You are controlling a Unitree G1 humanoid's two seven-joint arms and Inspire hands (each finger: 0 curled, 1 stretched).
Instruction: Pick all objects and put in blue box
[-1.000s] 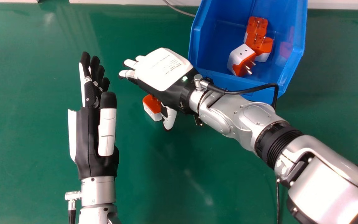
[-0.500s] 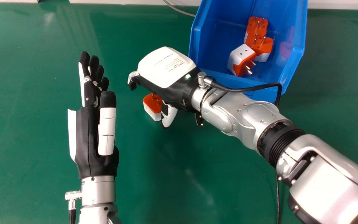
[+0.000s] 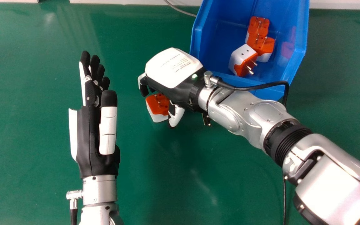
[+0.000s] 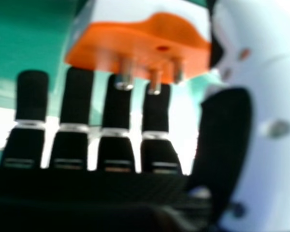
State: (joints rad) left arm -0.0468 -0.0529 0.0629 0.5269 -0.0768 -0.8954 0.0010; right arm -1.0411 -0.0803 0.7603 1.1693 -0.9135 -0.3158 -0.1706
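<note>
Left hand: fingers held out straight, over the table's left side.
Loose plug: white body, orange face with three metal prongs; at the table's middle, left of and nearer than the box.
Right hand: fingers bent and thumb beside the plug, closing on it.
Blue box: far right.
Boxed plugs: three inside, orange and white, bunched toward the box's right.
</note>
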